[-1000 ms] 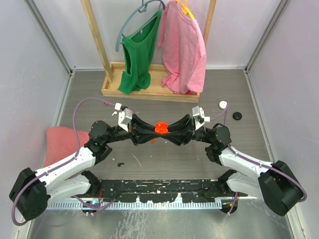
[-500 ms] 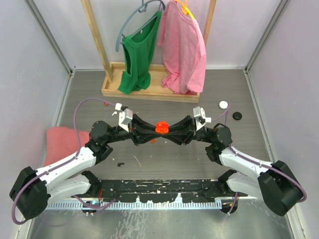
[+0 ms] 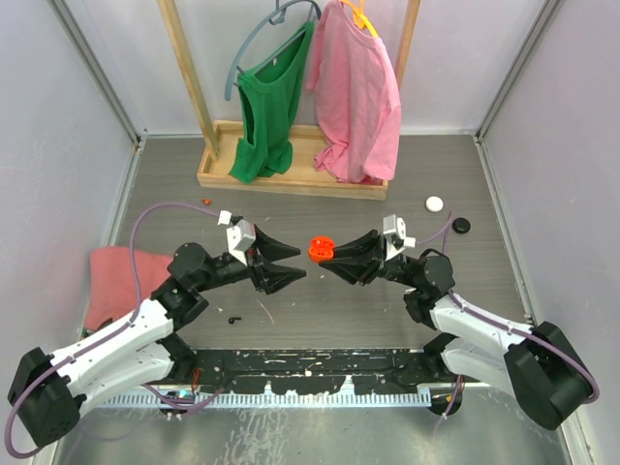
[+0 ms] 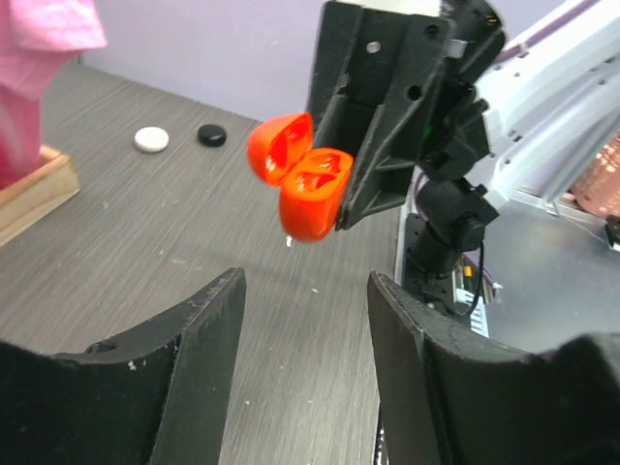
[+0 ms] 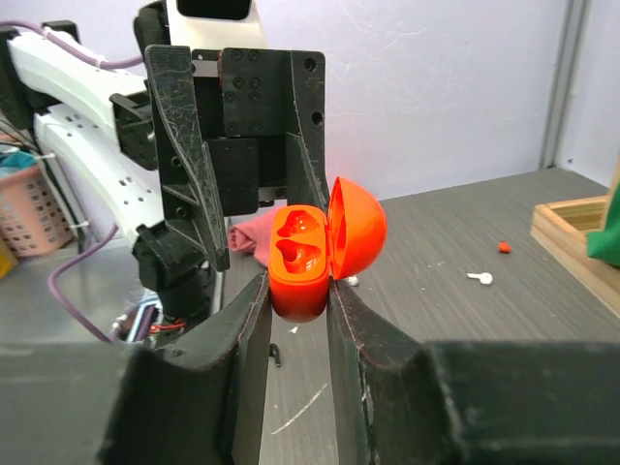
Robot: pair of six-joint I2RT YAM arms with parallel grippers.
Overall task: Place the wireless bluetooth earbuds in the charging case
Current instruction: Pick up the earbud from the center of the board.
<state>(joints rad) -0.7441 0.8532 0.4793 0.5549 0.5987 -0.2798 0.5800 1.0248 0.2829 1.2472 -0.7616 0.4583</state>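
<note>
The orange charging case hangs above the table's middle with its lid swung open and both sockets empty. My right gripper is shut on its lower body, one finger on each side. In the left wrist view the case floats ahead of my left gripper, which is open, holds nothing and stands a short way left of the case. Loose earbuds lie on the table: a black one near the left arm, an orange-red one at the back left, and a white one.
A wooden rack base with a green top and a pink shirt stands at the back. A folded pink cloth lies at the left. At the right rear sit a white puck and a black puck.
My left gripper has let go of the case, opened and drawn back to the left. The right gripper still holds the case, whose lid now stands open.
</note>
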